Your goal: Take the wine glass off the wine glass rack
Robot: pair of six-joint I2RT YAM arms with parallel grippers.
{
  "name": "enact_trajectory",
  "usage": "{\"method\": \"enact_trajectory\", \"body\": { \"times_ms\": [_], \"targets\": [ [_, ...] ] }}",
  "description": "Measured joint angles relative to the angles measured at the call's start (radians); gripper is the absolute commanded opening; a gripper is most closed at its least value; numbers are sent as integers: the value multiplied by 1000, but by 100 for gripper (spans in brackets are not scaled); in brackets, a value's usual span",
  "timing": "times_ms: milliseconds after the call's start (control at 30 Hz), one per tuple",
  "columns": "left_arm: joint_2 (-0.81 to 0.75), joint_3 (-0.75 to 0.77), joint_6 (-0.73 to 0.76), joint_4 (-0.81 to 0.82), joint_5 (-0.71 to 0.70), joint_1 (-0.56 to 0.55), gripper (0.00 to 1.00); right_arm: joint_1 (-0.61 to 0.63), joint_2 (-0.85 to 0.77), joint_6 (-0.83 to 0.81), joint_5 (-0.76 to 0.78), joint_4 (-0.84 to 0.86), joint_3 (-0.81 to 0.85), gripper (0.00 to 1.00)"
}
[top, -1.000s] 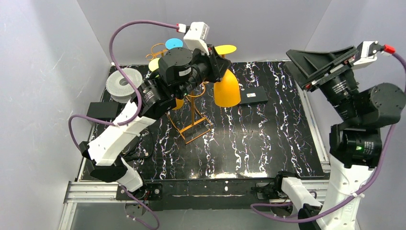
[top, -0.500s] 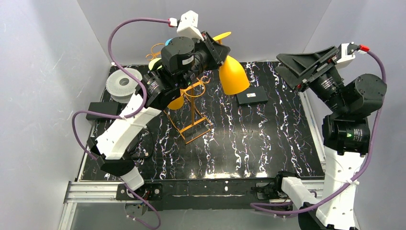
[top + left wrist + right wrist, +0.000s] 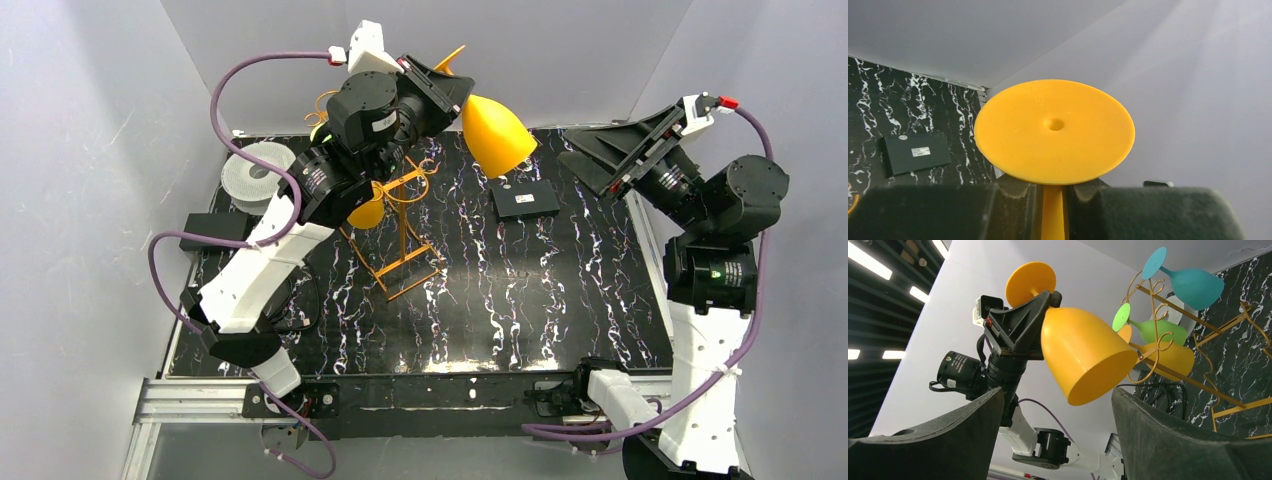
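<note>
My left gripper (image 3: pixel 448 90) is shut on the stem of an orange wine glass (image 3: pixel 495 135) and holds it tilted in the air, up and to the right of the wine glass rack (image 3: pixel 404 235), clear of its wires. In the left wrist view the round foot (image 3: pixel 1054 131) sits just above the fingers and the stem (image 3: pixel 1053 210) is pinched between them. My right gripper (image 3: pixel 590 165) is open, a short way right of the bowl. Its wrist view shows the bowl (image 3: pixel 1083 357) ahead, between the wide-apart fingers (image 3: pixel 938 440).
The rack (image 3: pixel 1168 340) still carries a teal glass (image 3: pixel 1193 285), a green glass (image 3: pixel 1155 330) and another orange glass (image 3: pixel 1168 357). A white spool (image 3: pixel 255 175) and a black box (image 3: pixel 212 232) lie at the left, and a second black box (image 3: pixel 527 200) sits right of the rack.
The left arm has raised the orange glass up and to the right, away from the rack. The right arm has swung left toward it, its jaws narrowing slightly.
</note>
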Motion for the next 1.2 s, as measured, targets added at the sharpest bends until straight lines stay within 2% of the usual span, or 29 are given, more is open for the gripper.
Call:
{"method": "enact_trajectory", "body": {
  "times_ms": [400,1000,1200],
  "targets": [
    [23,51,-115,16,-13,3,0,16,1,23,-29,77,-51,85],
    [95,96,-155,30,-32,3,0,153,102,24,-32,154,-44,85],
    [98,97,-164,50,-41,5,0,158,104,24,79,183,-39,85]
  ]
}}
